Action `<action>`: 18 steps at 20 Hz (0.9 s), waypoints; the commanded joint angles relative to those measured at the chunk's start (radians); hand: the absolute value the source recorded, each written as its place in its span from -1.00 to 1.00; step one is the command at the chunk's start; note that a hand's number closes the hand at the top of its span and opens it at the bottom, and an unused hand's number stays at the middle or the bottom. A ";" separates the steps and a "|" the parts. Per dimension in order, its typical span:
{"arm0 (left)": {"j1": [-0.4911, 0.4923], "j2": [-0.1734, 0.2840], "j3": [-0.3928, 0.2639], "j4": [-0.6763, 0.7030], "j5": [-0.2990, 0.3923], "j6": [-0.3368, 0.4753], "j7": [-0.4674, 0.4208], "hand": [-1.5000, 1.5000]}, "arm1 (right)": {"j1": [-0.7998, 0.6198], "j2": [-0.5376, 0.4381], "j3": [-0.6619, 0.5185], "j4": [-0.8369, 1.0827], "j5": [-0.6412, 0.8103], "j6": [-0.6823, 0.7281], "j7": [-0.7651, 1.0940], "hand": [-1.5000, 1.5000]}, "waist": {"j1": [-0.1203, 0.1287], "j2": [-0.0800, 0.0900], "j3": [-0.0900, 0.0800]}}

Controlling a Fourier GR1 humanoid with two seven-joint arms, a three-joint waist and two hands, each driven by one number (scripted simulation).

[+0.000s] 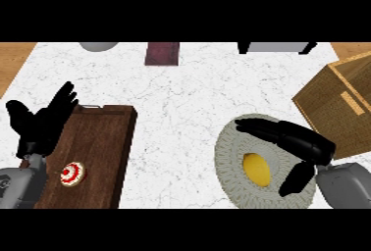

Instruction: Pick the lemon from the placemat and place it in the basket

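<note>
Wooden basket (340,105) sits just right of the round grey placemat (235,169); brown tray (94,152) left on the marble surface (181,98). Lemon (256,169) on placemat, under right hand (301,142), fingers (261,130) spread, not touching. Left hand (39,122) rests with fingers spread.

Yellow lemon (256,168) lying on round grey placemat (230,162); wooden basket (342,105) nearby.

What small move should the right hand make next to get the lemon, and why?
Probably lower the right hand and close its fingers and thumb around the lemon. The hand is open above the round placemat, fingers on the lemon's far side and thumb on its near right, and nothing is grasped yet. The basket waits just beyond, to the right.
</note>
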 commanded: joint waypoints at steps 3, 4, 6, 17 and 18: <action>0.008 -0.045 0.017 -0.026 -0.042 0.007 0.029 0.00 | 0.019 0.037 0.052 0.069 0.137 -0.048 -0.031 -1.00 | -0.003 -0.001 0.000; -0.058 -0.030 0.041 0.079 -0.036 -0.030 -0.011 0.00 | -0.078 -0.008 0.001 0.184 0.125 -0.030 -0.108 -1.00 | -0.003 0.001 0.000; -0.005 -0.021 0.058 -0.019 -0.030 -0.039 0.033 0.00 | -0.057 0.030 0.041 0.191 0.179 -0.055 -0.107 -1.00 | -0.001 -0.001 0.000; -0.026 -0.043 0.110 0.030 -0.066 -0.095 0.013 0.00 | -0.116 0.036 -0.006 0.335 0.188 -0.031 -0.237 -1.00 | 0.000 0.001 0.000; -0.013 -0.079 0.079 -0.007 -0.103 -0.050 0.040 0.00 | -0.039 -0.002 -0.034 0.189 0.143 0.025 -0.215 -1.00 | -0.008 -0.002 0.000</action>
